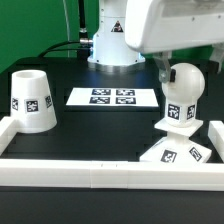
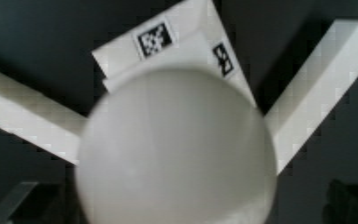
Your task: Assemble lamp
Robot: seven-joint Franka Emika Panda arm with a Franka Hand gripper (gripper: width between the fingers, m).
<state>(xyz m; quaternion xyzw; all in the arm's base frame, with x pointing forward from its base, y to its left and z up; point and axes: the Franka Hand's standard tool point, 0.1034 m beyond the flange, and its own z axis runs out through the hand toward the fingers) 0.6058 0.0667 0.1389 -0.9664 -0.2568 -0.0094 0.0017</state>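
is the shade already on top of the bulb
No, the shade stands alone on the table at the exterior view's left, far from the bulb.

The shade (image 1: 33, 100) stands on the counter (image 1: 100, 125) at the exterior view's left, just inside the corner of the rail (image 1: 100, 172), which runs along the near edge. The marker board (image 1: 113, 97) lies flat mid-counter, behind the rail and between shade and bulb (image 1: 184, 82). The bulb stands at the exterior view's right, on the base (image 1: 175, 150) (as far as I can tell), close against the rail. The arm (image 1: 170, 30) hangs above it.
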